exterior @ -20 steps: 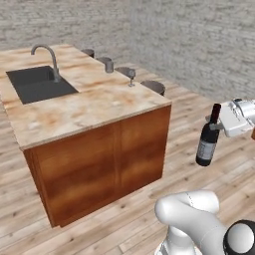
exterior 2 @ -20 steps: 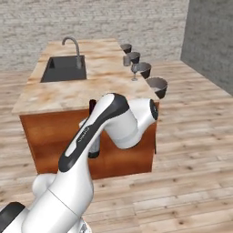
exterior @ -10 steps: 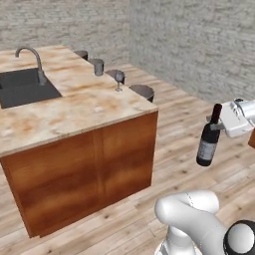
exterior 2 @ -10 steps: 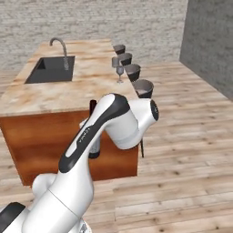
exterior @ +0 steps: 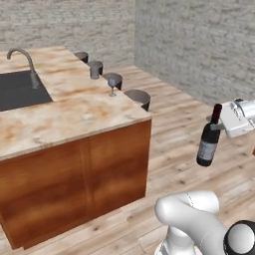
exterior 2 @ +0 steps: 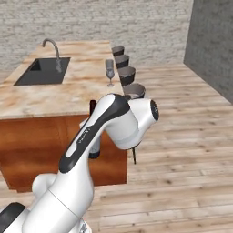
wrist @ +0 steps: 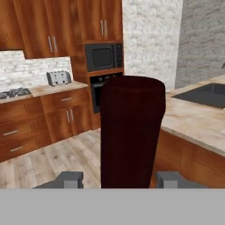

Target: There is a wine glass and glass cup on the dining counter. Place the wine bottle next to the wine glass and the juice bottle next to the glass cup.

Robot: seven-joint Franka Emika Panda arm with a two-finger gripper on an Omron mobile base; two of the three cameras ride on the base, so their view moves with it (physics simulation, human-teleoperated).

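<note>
Where it shows at the right edge of the left base view, pincer (exterior: pixel 215 126): closed on the neck of the wine bottle (exterior: pixel 208 137), gripping it from the side; in the hand view its two grey fingertips (wrist: pixel 69 179) sit to either side of the bottle's dark body.
Bottle axis: long axis close to vertical, tilted slightly, cap up and base down.
Bottle position: held in the air over the wooden floor (exterior: pixel 184 129), well apart from the bench (exterior: pixel 74 112) and off its corner to the right in the left base view.
Bottle look: dark glass, nearly black, with a dark red top and a pale grey label on the lower body; up close in the hand view it reads as a deep maroon cylinder (wrist: pixel 132 132).
Right base view: the white arm (exterior 2: pixel 109 132) covers most of the bottle; a dark sliver beside the arm is probably its body, though I cannot be sure.
Wine glass (exterior: pixel 114 82): upright on the bench near its far right edge, clear with a thin stem.
Bench: pale marbled top on a reddish wood base, with a dark sink (exterior: pixel 20 89) and a curved tap (exterior: pixel 22 60) on its left part.
Stools (exterior: pixel 138 98): dark round seats lined along the bench's right side.
Hand view background: wood cabinets (wrist: pixel 48 26), a built-in microwave (wrist: pixel 103 56) and a toaster (wrist: pixel 59 78).
</note>
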